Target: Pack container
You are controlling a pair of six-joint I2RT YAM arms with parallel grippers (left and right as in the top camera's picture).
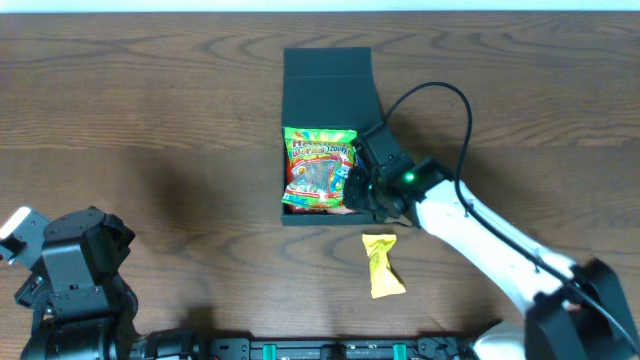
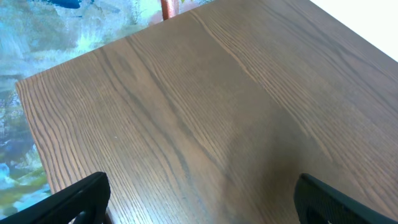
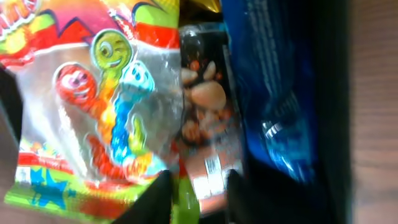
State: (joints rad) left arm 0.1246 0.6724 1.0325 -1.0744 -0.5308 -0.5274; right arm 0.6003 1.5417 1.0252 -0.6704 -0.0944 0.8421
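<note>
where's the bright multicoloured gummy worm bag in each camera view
overhead: the multicoloured plastic gummy worm bag lies in the dark square cardboard container, mid-picture.
left wrist: not in it, just bare wooden table and a colourful painted surface beyond its edge.
right wrist: it fills the left half.
shared landmark: the right gripper, beside the bag in both.

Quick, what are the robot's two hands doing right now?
Left gripper: open, empty.
Right gripper: narrow gap, over the gummy packet; cannot tell if gripping.
</note>
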